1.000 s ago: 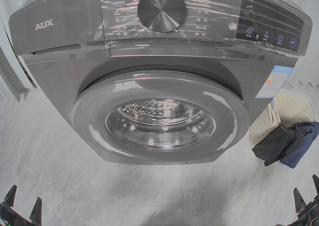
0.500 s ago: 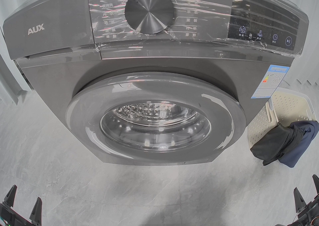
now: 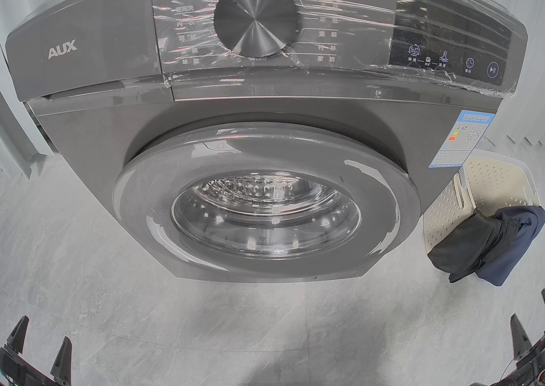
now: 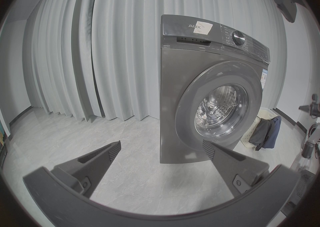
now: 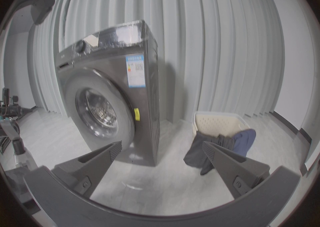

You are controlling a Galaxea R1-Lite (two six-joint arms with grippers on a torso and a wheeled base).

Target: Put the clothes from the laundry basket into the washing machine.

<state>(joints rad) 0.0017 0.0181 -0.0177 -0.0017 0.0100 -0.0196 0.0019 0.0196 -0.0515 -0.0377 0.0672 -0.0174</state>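
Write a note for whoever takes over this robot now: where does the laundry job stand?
Left gripper and right gripper: both open, empty, low in front of the grey front-loading washing machine.
Its round glass door is shut.
Black garment and navy garment hang over the rim of the cream perforated plastic laundry basket, right of the machine.
Done: nothing loaded. Left: open door, move both garments in.

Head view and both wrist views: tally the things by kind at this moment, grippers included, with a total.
1 washing machine
1 laundry basket
2 garments: black garment, navy garment, both draped over the basket's rim
2 grippers: left gripper, right gripper, both open
Total: 6
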